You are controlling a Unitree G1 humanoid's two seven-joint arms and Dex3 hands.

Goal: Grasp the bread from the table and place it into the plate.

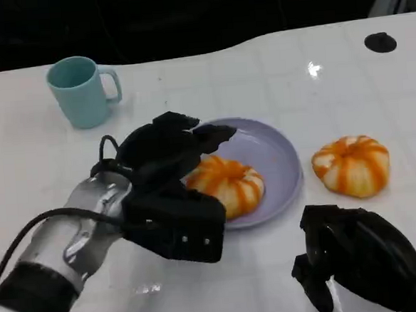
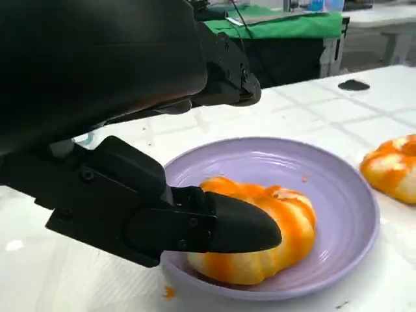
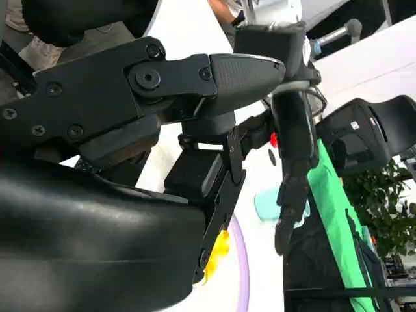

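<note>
Orange-striped round bread (image 1: 228, 184) on lilac plate (image 1: 279, 151) | left hand (image 1: 169, 194) over it, fingers apart, grasping nothing | right hand (image 1: 358, 256) curled, empty

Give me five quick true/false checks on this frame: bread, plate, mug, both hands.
1. One bread lies on the purple plate. True.
2. The second bread is also on the plate. False: it sits on the table, to the right of the plate in the head view.
3. The teal mug lies tipped on its side. False: it stands upright.
4. The left hand is over the plate, fingers around the bread there. True.
5. The right hand holds the second bread. False: it is low, near the table's front edge, apart from it.
</note>
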